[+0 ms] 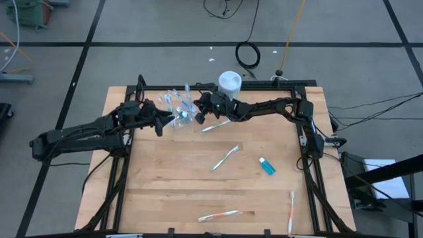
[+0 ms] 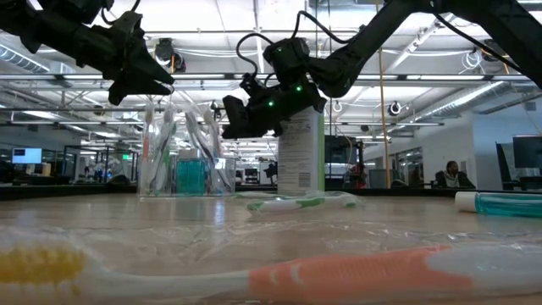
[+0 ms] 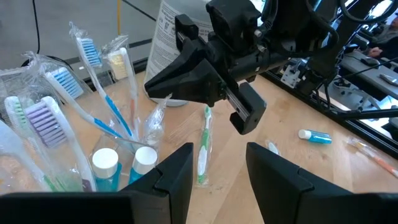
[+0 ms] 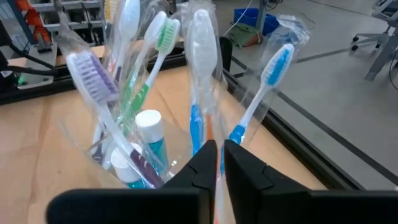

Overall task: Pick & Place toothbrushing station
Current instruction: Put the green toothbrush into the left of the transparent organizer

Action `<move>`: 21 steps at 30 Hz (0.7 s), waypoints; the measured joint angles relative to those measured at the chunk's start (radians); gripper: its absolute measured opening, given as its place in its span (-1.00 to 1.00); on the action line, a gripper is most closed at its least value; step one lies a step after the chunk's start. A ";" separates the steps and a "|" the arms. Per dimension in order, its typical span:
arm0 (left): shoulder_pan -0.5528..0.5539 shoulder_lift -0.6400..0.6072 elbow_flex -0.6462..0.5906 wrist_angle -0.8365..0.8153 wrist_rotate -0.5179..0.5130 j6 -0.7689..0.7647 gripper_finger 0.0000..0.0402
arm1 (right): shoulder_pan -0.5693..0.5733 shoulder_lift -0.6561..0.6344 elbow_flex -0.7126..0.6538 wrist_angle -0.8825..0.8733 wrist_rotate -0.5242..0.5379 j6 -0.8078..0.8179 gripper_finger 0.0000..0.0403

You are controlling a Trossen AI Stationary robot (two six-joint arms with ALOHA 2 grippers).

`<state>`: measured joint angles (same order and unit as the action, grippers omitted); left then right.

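I see the clear cup [image 1: 177,111] at the far side of the table [image 1: 172,178], between the two grippers, stuffed with wrapped brushes that stand upright and fan outward, heads up. Two white-capped tubes [image 4: 149,138] stand in it among the handles. From above the cup is a glare of plastic and I cannot count the brushes; its base is cut off in both wrist views.

The right gripper [image 4: 217,163] is right at the cup's rim, its fingers [image 4: 200,168] nearly together with only a thin slit between them. A blue-and-white wrapped brush [image 4: 202,81] rises straight out of that slit; whether the pads actually pinch it or just bracket it, I cannot tell.

The left gripper [image 3: 217,168] hovers just beside the cup on the opposite side, fingers parted with a clear gap and nothing in them.

A white canister [image 1: 229,82] stands just behind the right gripper. A green brush [image 1: 215,125] lies flat on the table near the cup, long axis slanting toward the canister. Farther toward the near edge lie another green brush [image 1: 225,158], diagonal, a loose teal tube [image 1: 266,166] well apart from the cup, an orange brush [image 1: 219,215] lying across, and a second orange one [image 1: 291,211] pointing front to back. In the low view the nearest orange brush is a blur.
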<state>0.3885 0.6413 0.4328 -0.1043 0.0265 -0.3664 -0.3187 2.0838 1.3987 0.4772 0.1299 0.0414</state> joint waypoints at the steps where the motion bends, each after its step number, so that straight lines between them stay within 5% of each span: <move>1: 0.000 0.000 0.000 0.000 0.000 0.000 -0.24 | 0.000 0.000 0.000 0.002 0.000 0.000 -0.83; 10: 0.000 0.000 0.000 -0.002 0.000 0.003 -0.24 | 0.002 -0.056 0.002 -0.066 -0.004 0.028 -0.52; 21: -0.057 0.001 0.000 0.040 0.057 0.196 -0.24 | 0.064 -0.248 0.000 -0.625 -0.003 0.026 -0.45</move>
<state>0.3318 0.6422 0.4328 -0.0647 0.0840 -0.1700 -0.2544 1.8359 1.3989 -0.1477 0.1271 0.0677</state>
